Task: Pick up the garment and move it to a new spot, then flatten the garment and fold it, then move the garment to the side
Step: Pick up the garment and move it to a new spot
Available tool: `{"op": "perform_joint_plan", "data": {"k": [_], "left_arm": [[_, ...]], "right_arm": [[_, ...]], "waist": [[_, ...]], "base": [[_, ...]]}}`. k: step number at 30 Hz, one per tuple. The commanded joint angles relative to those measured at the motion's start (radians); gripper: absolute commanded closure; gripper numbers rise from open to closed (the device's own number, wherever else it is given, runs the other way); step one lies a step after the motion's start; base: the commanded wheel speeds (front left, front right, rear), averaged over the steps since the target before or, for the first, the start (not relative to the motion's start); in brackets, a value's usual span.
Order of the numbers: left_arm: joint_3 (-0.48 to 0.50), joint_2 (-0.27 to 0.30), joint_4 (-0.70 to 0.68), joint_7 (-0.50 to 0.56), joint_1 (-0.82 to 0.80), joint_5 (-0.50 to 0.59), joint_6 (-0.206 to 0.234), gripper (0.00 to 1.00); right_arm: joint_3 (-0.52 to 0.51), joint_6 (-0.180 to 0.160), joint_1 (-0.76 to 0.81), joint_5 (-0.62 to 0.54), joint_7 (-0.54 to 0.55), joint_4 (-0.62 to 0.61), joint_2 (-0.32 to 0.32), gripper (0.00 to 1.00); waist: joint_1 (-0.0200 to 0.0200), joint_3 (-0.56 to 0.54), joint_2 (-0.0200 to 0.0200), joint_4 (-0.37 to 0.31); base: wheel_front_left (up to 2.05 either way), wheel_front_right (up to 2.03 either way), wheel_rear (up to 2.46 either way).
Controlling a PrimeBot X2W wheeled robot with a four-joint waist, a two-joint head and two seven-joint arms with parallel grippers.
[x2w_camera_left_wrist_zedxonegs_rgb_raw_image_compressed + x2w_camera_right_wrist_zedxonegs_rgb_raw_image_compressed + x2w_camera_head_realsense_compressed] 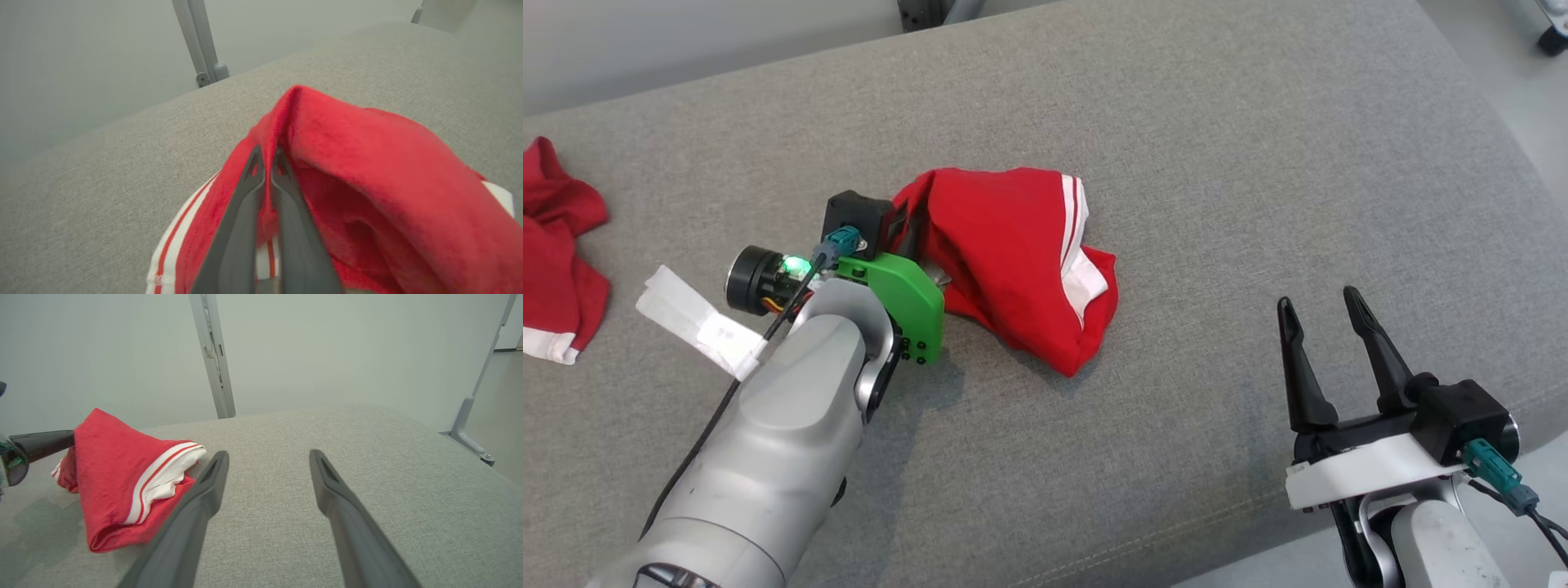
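The garment is red with white stripes and lies bunched in the middle of the grey cushion. Its left edge is lifted into a peak. My left gripper is shut on that edge, its tips buried in the cloth. In the left wrist view the two fingers pinch a fold of the red garment between them. My right gripper stands open near the cushion's front right edge, apart from the cloth. The right wrist view has its open gripper with the garment to the left.
A second red cloth lies at the cushion's far left edge. A white strip lies beside my left forearm. Metal frame posts stand behind the cushion. Bare grey fabric stretches to the right of the garment and behind it.
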Motion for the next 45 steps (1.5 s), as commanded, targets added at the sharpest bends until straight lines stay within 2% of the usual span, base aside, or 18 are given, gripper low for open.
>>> {"op": "perform_joint_plan", "data": {"k": [1,2,3,4,5,13,20,28,35,40,45], "left_arm": [[0.006,-0.010,0.044,-0.018,-0.002,-0.015,-0.002,1.00],[0.008,-0.014,0.062,-0.025,-0.004,-0.016,-0.004,0.64],[0.008,-0.014,0.062,-0.025,-0.004,-0.016,-0.004,0.64],[0.010,-0.018,0.077,-0.033,-0.006,-0.015,-0.008,0.15],[0.014,-0.023,0.090,-0.038,-0.007,-0.019,-0.011,0.00],[0.030,-0.041,0.115,-0.070,0.006,-0.021,-0.030,0.00],[0.072,-0.023,0.004,-0.069,0.084,0.015,-0.020,0.00],[0.194,0.011,-0.227,-0.069,0.276,0.077,0.029,0.00],[0.384,0.034,-0.515,-0.069,0.565,0.160,0.090,0.00],[0.495,0.020,-0.659,-0.069,0.734,0.219,0.105,0.00],[0.559,0.006,-0.727,-0.069,0.835,0.262,0.095,0.00]], "right_arm": [[-0.001,0.000,-0.013,0.001,-0.003,-0.002,-0.002,0.00],[-0.001,0.000,-0.015,0.000,-0.003,-0.002,-0.002,0.00],[-0.001,0.000,-0.015,0.000,-0.003,-0.002,-0.002,0.00],[-0.002,0.000,-0.017,-0.002,-0.003,-0.001,-0.003,0.00],[-0.003,0.000,-0.018,-0.004,-0.003,-0.001,-0.002,0.00],[-0.012,0.000,-0.005,-0.021,-0.003,0.008,-0.002,0.00],[-0.022,0.000,0.024,-0.030,-0.003,0.013,-0.003,0.00],[-0.036,0.000,0.064,-0.047,-0.003,0.010,-0.003,0.00],[-0.051,0.000,0.105,-0.058,-0.003,-0.005,-0.003,0.00],[-0.056,0.000,0.131,-0.063,-0.003,-0.009,-0.003,0.00],[-0.057,0.000,0.147,-0.059,-0.003,-0.011,-0.003,0.00]], "waist": [[0.0000,0.037,0.0101,-0.022],[0.0000,0.039,0.0101,-0.021],[0.0000,0.039,0.0101,-0.021],[0.0000,0.039,0.0101,-0.019],[0.0000,0.039,0.0101,-0.015],[0.0000,-0.007,0.0101,0.033],[0.0000,-0.067,0.0101,0.077],[0.0000,-0.140,0.0101,0.110],[0.0000,-0.187,0.0101,0.131],[0.0000,-0.206,0.0101,0.149],[0.0000,-0.216,0.0101,0.161]], "base": [[0.00,0.00,0.00],[0.00,0.00,0.00],[0.00,0.00,0.00],[0.00,0.00,0.00],[0.00,0.00,0.00],[0.00,0.00,0.00],[0.00,0.00,0.00],[0.00,0.00,0.00],[0.00,0.00,0.00],[0.00,0.00,0.00],[0.00,0.00,0.00]]}}
